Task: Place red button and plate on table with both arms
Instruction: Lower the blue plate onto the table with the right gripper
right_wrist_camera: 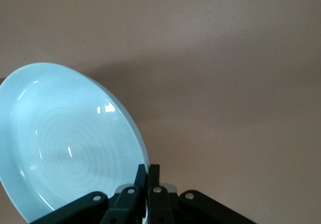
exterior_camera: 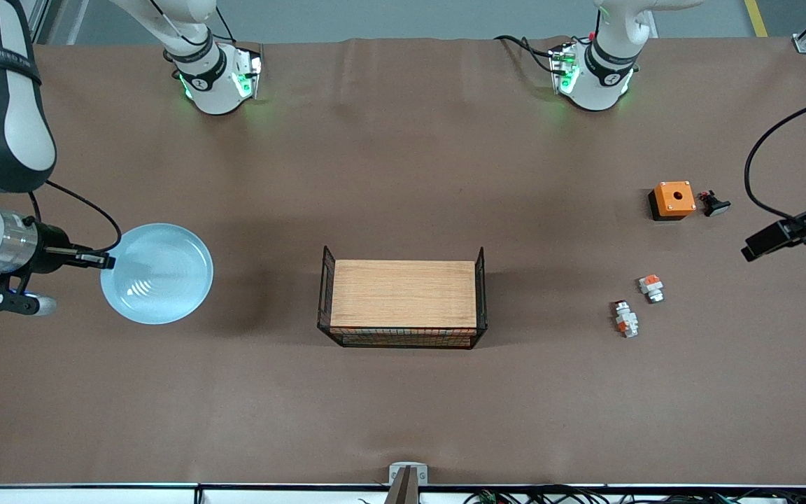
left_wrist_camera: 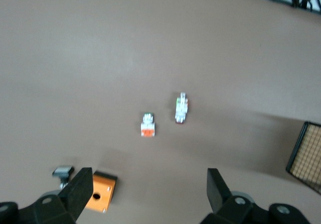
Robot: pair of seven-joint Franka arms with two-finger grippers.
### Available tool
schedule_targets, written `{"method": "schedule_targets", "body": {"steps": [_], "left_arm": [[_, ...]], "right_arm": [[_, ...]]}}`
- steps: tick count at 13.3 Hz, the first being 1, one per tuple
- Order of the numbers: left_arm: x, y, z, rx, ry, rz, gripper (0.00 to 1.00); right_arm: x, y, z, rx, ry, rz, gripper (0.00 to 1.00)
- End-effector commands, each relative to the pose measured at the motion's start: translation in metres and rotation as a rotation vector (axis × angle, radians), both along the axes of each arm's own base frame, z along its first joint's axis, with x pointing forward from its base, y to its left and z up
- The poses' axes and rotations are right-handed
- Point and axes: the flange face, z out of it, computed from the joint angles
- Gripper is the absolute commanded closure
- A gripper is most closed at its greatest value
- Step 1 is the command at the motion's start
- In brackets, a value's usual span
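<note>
Plate (exterior_camera: pixel 158 274) rim in right gripper (exterior_camera: pixel 105 261) jaws, over table (exterior_camera: pixel 403 406).

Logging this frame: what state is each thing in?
Plate: held by its rim, up off the table.
Right gripper: shut on the plate rim.
Left gripper: open, empty, over the small parts.
Red button: lying on the table, untouched.
Rack: upright, top bare.
</note>
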Motion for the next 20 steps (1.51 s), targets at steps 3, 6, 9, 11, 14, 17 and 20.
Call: {"method": "schedule_targets", "body": {"steps": [3, 6, 9, 11, 14, 17, 20], "left_arm": [[-0.018, -0.003, 0.024, 0.009, 0.008, -0.014, 0.00], [-0.022, -0.001, 0.041, 0.013, -0.008, -0.023, 0.00], [-0.034, -0.002, 0.052, 0.009, 0.013, -0.028, 0.00], [-0.047, -0.011, 0.059, -0.004, 0.045, -0.046, 0.00], [-0.062, -0.040, 0.076, -0.004, 0.036, -0.101, 0.00], [-0.062, -0.056, 0.076, -0.004, 0.032, -0.130, 0.00], [-0.064, -0.068, 0.074, -0.005, 0.035, -0.155, 0.00]], "right_arm": [[-0.017, -0.051, -0.080, 0.014, -0.068, 0.122, 1.00], [-0.024, -0.069, -0.120, 0.029, -0.090, 0.159, 0.99], [-0.021, -0.083, -0.158, 0.056, -0.098, 0.173, 0.99], [-0.024, -0.086, -0.179, 0.068, -0.100, 0.192, 0.99], [-0.026, -0.091, -0.204, 0.085, -0.088, 0.187, 0.99], [-0.028, -0.094, -0.225, 0.098, -0.073, 0.199, 0.99], [-0.029, -0.098, -0.236, 0.103, -0.071, 0.196, 0.99]]}}
